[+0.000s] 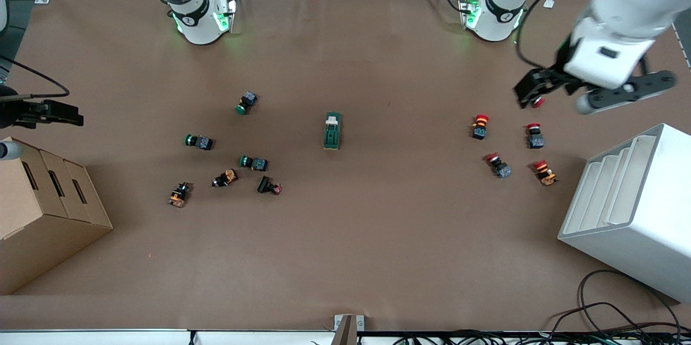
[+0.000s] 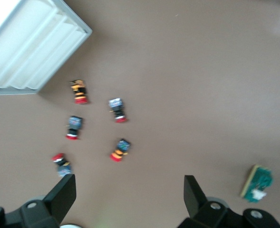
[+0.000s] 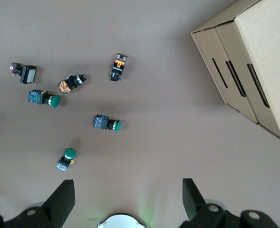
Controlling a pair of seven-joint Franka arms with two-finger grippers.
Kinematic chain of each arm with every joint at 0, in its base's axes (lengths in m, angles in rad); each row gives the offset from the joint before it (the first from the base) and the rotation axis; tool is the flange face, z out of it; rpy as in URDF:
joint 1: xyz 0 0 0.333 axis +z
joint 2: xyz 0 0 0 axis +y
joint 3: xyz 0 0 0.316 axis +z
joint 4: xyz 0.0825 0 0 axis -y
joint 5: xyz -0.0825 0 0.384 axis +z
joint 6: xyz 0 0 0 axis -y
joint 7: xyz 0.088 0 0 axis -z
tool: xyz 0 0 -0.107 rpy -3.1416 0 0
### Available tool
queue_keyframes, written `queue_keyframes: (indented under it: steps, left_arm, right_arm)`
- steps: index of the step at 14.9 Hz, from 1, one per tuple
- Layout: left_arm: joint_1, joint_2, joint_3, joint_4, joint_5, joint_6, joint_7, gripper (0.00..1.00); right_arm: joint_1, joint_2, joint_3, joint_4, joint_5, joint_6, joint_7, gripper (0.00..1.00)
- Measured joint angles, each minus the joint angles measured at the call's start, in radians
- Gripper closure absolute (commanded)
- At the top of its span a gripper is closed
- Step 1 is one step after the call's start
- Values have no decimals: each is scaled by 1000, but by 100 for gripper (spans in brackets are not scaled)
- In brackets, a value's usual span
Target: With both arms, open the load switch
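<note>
Centrally on brown table: small dark green rectangular load switch [image 1: 332,131] with white lever at end nearer robot bases, lying alone, untouched. Looks rigid, light plastic, likely to skid; judge one gripper pins green body sides, other works lever.

Left gripper [image 2: 129,194] over red cluster, fingers spread, empty. Right gripper [image 3: 128,192] waits beside cardboard box [image 1: 38,210], spread, empty.

Count: one switch; five red-capped push buttons [image 1: 479,126]; three green-capped push buttons [image 1: 247,102]; three other small parts; one white rack [image 1: 637,210].

One load switch [image 1: 332,130], eleven push buttons [image 1: 480,126]
</note>
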Motion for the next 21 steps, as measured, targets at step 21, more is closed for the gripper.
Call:
queue_keyframes:
  steps: [21]
  left_arm:
    - [38,-143,119,-131,-86,-48,392,0]
  right_arm:
    - [69,-285,-44,-183,6,3,28,0]
